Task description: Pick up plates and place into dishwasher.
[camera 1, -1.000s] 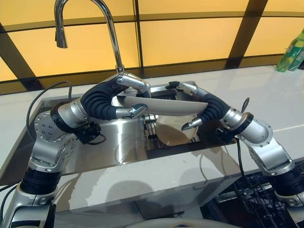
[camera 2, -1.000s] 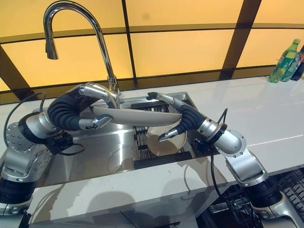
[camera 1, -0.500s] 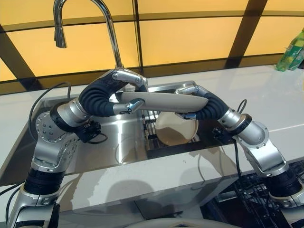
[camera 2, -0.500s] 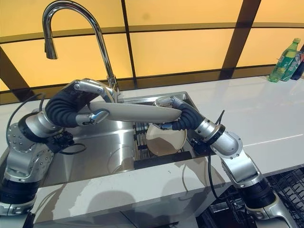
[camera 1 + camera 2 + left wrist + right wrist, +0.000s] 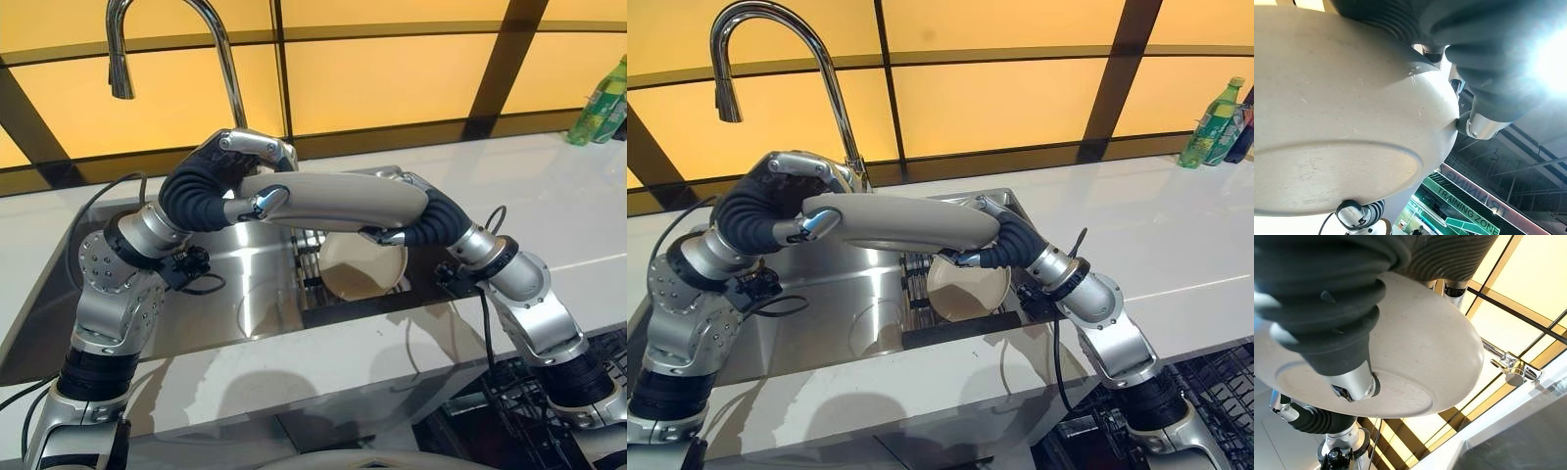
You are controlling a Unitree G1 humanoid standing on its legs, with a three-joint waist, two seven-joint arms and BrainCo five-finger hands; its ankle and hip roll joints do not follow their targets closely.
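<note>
- Above the sink (image 5: 225,294), at the fingers: left hand (image 5: 250,166) curled round one edge of a plate (image 5: 338,201), fingers over the rim, thumb (image 5: 266,201) pressed against the near side.
- Opposite edge of the plate: right hand (image 5: 416,211) clamped on it, fingers over the top, thumb (image 5: 384,235) beneath.
- Plate: pale beige, held clear of the basin between both hands, underside tilted toward the head camera; foot ring shows in the left wrist view (image 5: 1337,171) and the right wrist view (image 5: 1415,357).
- Wrist views: dark ribbed cover of each hand lies against the plate's underside; a silver fingertip (image 5: 1354,384) rests on it in the right wrist view.
- Below the held plate: a second plate (image 5: 362,266), same colour, leaning on edge in the right compartment of the sink, in a dark slotted rack (image 5: 309,259).
- Left compartment: bare steel basin.
- Behind the sink: tall curved faucet (image 5: 220,59), against amber wall panels (image 5: 392,78) with dark dividers.
- Around the sink: white counter (image 5: 549,196).
- Far right of the counter: green bottle (image 5: 1212,122).
- Lower right, beneath the counter edge: black wire dishwasher rack (image 5: 509,411), well apart from the held plate.
</note>
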